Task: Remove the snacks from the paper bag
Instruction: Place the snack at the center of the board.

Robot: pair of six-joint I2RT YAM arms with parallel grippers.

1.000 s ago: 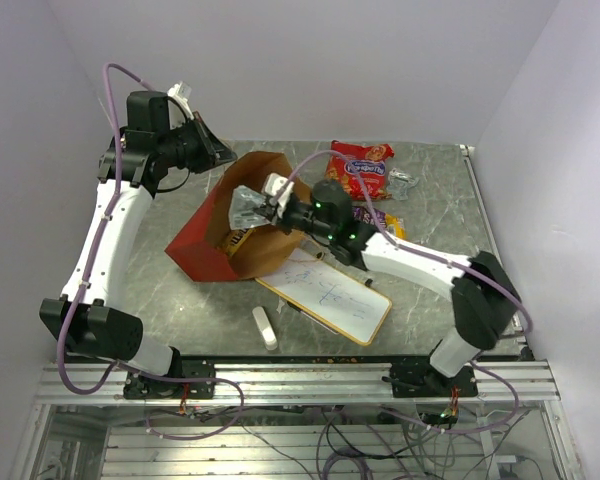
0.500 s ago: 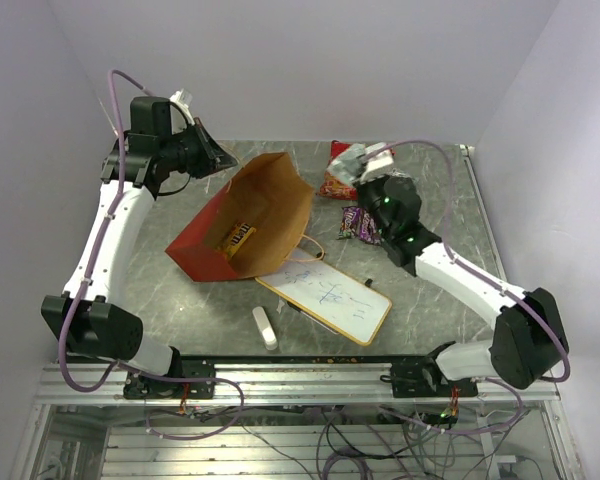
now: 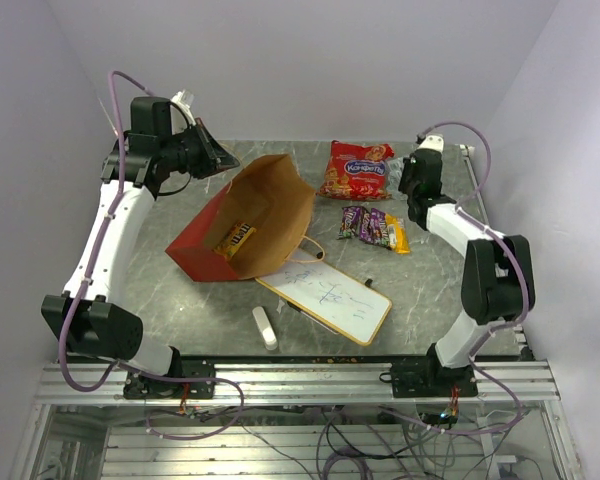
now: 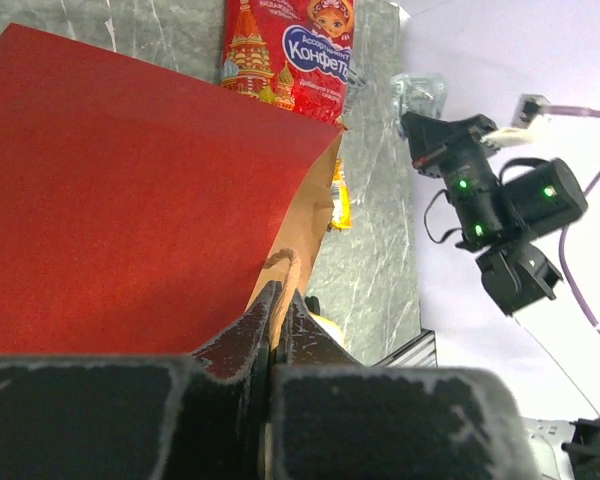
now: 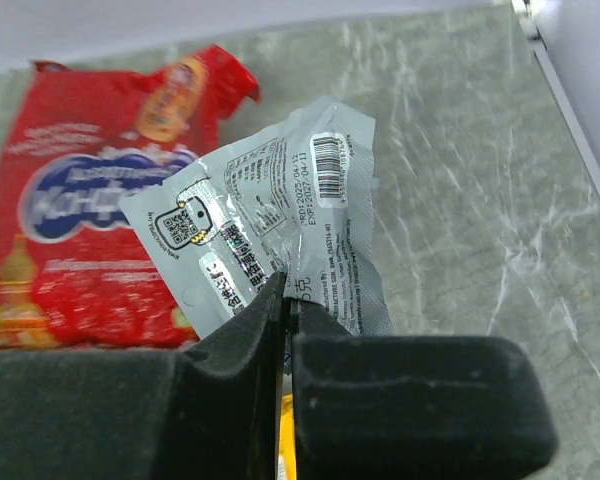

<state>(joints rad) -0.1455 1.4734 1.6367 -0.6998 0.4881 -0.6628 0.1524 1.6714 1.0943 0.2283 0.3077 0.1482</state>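
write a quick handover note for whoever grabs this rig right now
Left gripper: jaws shut on the handle of the paper bag, which lies tipped on its side with the mouth open.
Right gripper: jaws shut on the silvery wrapper, at the far right of the table, not released.
Done: red-orange bag and purple and yellow candy packs lie on the table outside the paper bag.
Left: set the wrapper down, then fetch the yellow packet visible inside the paper bag.
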